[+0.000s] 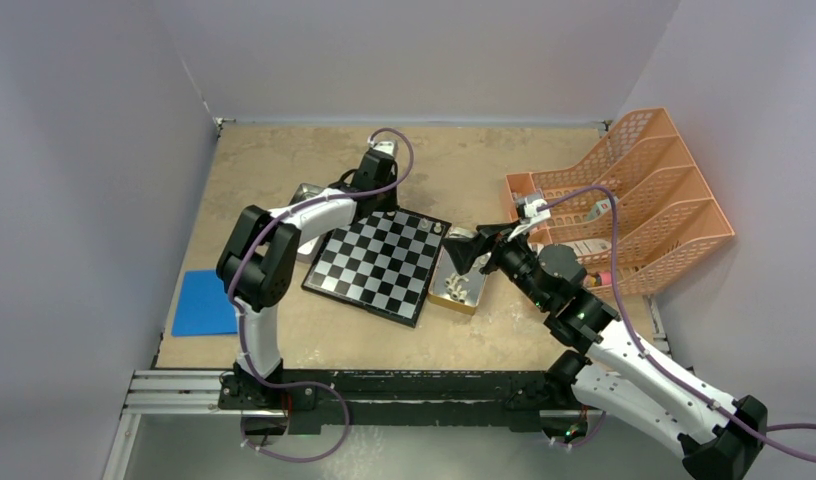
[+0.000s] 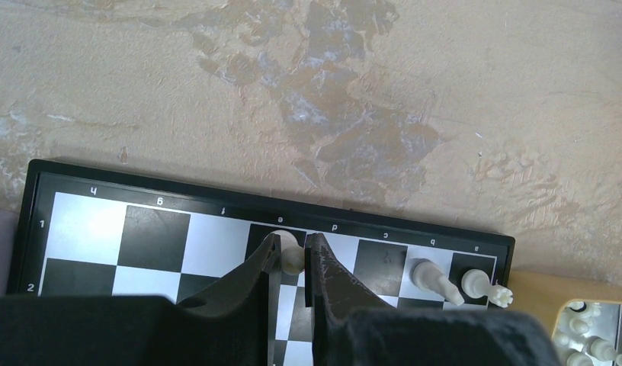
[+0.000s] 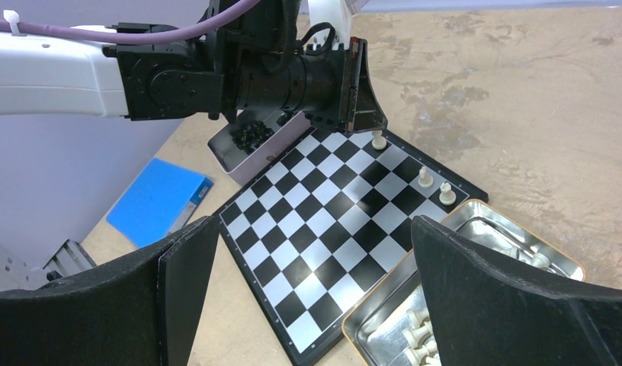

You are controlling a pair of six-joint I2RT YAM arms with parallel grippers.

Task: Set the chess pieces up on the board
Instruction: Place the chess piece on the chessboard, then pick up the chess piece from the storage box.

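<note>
The board (image 1: 379, 262) lies at the centre of the top view, the right gripper (image 3: 315, 221) spread wide above it near the metal tray (image 3: 483, 221) at lower right, and the left gripper (image 2: 293, 248) pinching a cream-white chess piece (image 2: 291, 258) on the board's upper edge row.

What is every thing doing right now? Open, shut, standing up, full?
Left gripper, shut on a white piece at the board's edge row.
Right gripper, open, holding nothing.
Board, lying flat.
Two other pieces, standing near the corner.
Right tray, open, loose white pieces inside.
Left tray, open, black pieces inside.
</note>
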